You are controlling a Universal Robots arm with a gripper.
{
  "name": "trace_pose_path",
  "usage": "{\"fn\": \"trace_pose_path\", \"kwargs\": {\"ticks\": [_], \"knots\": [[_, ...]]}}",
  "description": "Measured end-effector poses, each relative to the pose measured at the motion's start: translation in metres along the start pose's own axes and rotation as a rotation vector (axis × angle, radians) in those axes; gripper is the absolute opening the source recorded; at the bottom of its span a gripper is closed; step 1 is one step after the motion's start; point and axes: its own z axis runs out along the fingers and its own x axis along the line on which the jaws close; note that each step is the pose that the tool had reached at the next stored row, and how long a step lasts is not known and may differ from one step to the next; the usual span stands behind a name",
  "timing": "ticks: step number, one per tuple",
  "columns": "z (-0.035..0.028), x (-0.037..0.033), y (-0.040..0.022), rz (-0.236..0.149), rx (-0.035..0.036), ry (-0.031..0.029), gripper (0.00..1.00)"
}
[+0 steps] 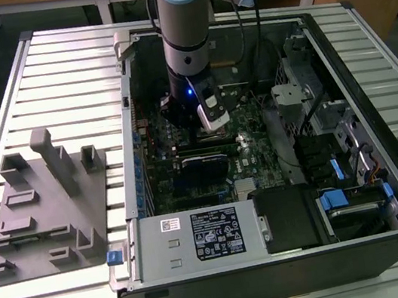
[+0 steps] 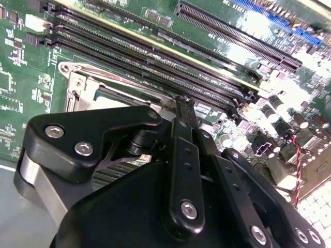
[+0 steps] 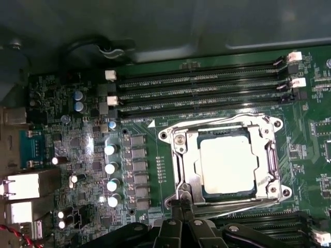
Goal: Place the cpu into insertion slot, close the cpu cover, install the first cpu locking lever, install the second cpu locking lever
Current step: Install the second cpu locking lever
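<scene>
cpu (image 3: 227, 164) lies seated in the insertion slot (image 3: 265, 155) on the green board, the cpu cover (image 3: 182, 155) closed around it in the first wrist view. gripper (image 3: 182, 206), pressed together, touches the cover's edge. in the second wrist view its black body hides most of the socket.

Exterior view high and well back, looking down into the open computer case (image 1: 275, 144) on the slatted table (image 1: 56, 73), first wrist view close above the green circuit board (image 3: 77, 150), second wrist view closer, slanting, both wrist views sharing the insertion slot (image 3: 227, 160) (image 2: 90, 90)
</scene>
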Motion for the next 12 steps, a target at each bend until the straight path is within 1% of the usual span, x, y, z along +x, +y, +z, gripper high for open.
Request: {"fn": "trace_pose_path", "kwargs": {"ticks": [1,2,4,6,7,12], "knots": [[0.0001,0.0001,0.0,0.0,-0.0059,0.0006,0.11],[0.0004,0.0,0.0002,0.0,-0.0094,0.0006,0.11],[0.0003,0.0001,0.0001,0.0,-0.009,0.0007,0.11],[-0.0019,0.0001,0.0001,0.0,-0.0085,0.001,0.11],[-0.0047,0.0001,0.0004,0.0,-0.0087,0.0009,0.11],[-0.0272,0.0004,0.0024,0.0,-0.0085,0.001,0.11]]}}
